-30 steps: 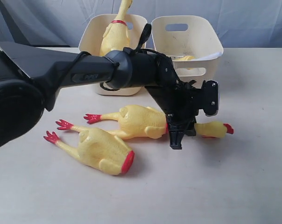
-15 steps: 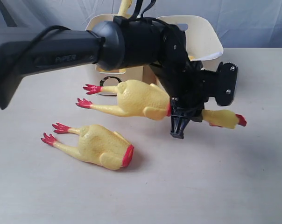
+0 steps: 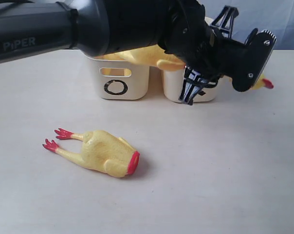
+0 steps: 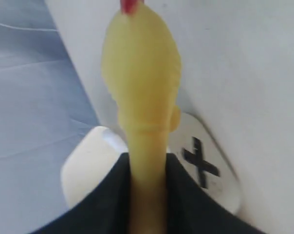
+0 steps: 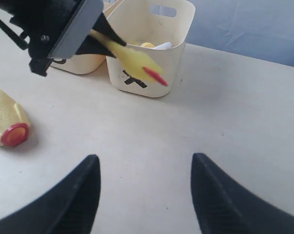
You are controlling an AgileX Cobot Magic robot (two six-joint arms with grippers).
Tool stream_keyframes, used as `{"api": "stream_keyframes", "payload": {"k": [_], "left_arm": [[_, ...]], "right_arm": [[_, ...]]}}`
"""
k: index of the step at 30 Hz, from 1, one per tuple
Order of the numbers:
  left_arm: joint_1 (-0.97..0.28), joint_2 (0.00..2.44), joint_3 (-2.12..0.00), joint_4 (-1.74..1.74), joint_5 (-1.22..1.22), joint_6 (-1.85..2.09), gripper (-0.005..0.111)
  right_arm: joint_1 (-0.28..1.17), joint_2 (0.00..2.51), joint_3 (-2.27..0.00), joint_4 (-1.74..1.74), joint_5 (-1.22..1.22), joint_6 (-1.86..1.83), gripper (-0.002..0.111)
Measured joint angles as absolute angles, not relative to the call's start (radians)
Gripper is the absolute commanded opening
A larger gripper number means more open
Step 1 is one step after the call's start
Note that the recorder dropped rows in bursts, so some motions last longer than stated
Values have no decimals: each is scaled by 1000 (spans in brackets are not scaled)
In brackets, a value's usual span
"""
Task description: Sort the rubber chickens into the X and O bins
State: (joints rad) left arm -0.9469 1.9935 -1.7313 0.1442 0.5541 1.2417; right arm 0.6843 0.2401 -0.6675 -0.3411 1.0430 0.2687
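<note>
Pale cream tabletop [image 3: 220, 190], matte and smooth, spread across most of the exterior view and the right wrist view. Evenly lit, with soft grey shadows lying on it in places (edges blurred, none sharp). Bounded at the far edge by a blue-grey cloth backdrop [image 3: 290, 19], hung behind and creased into loose, mostly vertical folds. In the left wrist view, only out-of-focus bands of the same grey-blue and white.

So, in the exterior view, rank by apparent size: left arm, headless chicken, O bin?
1. Left arm, close to the camera.
2. Headless chicken.
3. O bin, though the arm hides its top.
</note>
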Motion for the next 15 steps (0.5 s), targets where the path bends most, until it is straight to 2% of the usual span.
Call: {"api": "stream_keyframes", "payload": {"k": [7, 15], "left_arm": [[-936, 1993, -1731, 179, 245, 1113, 0], [-825, 1993, -1731, 181, 54, 909, 0]], "right_arm": [[684, 240, -667, -339, 1043, 269, 53], [684, 240, -667, -339, 1055, 269, 53]]}}
